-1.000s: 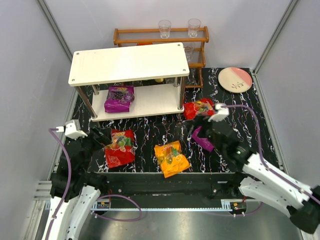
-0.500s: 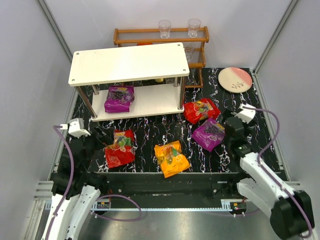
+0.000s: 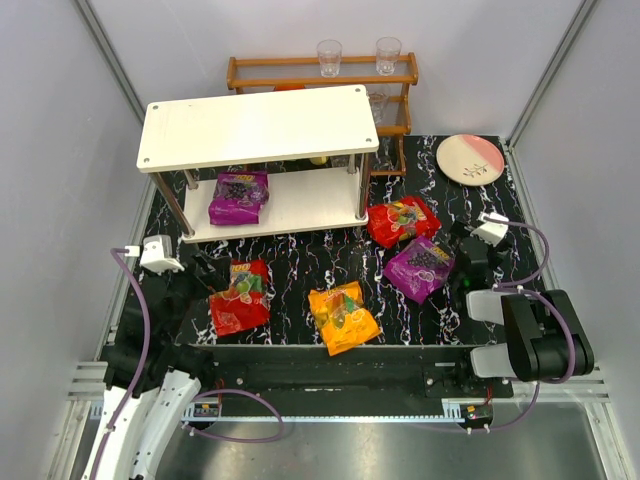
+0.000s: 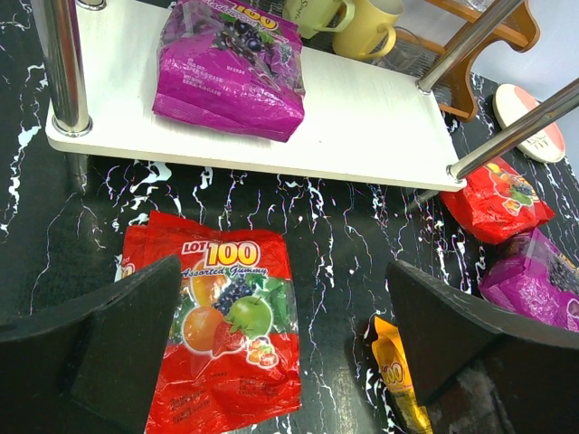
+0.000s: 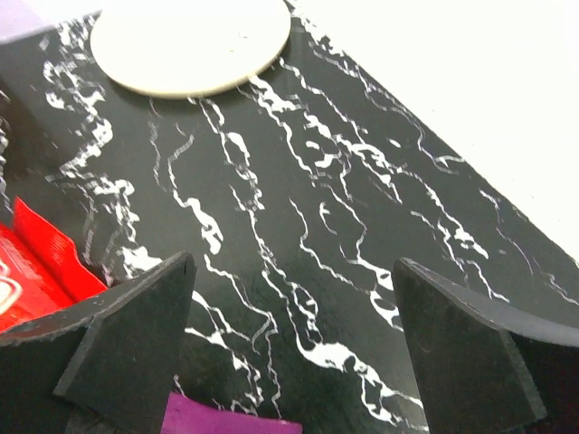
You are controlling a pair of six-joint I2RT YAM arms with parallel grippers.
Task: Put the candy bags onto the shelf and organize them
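The white two-tier shelf [image 3: 258, 126] stands at the back left. One purple candy bag [image 3: 239, 197] lies on its lower board [image 4: 371, 127], also in the left wrist view [image 4: 231, 68]. Four bags lie flat on the black table: a red one [image 3: 239, 296] at the left, an orange one [image 3: 342, 317], a second purple one [image 3: 419, 267] and a second red one [image 3: 398, 220]. My left gripper [image 3: 205, 270] is open and empty, high above the table, by the left red bag [image 4: 217, 334]. My right gripper [image 3: 466, 248] is open and empty, right of the purple bag, whose corner [image 5: 217, 423] shows below its fingers.
A brown wooden rack [image 3: 320, 72] with clear glasses stands behind the shelf. A pink and white plate [image 3: 470, 158] lies at the back right, also in the right wrist view [image 5: 190, 41]. Two mugs [image 4: 362, 23] sit behind the shelf. Grey walls close both sides.
My right gripper moved away from above the purple bag, which still lies flat on the table, and the arm drew back to the right and folded. My left gripper shifted slightly.
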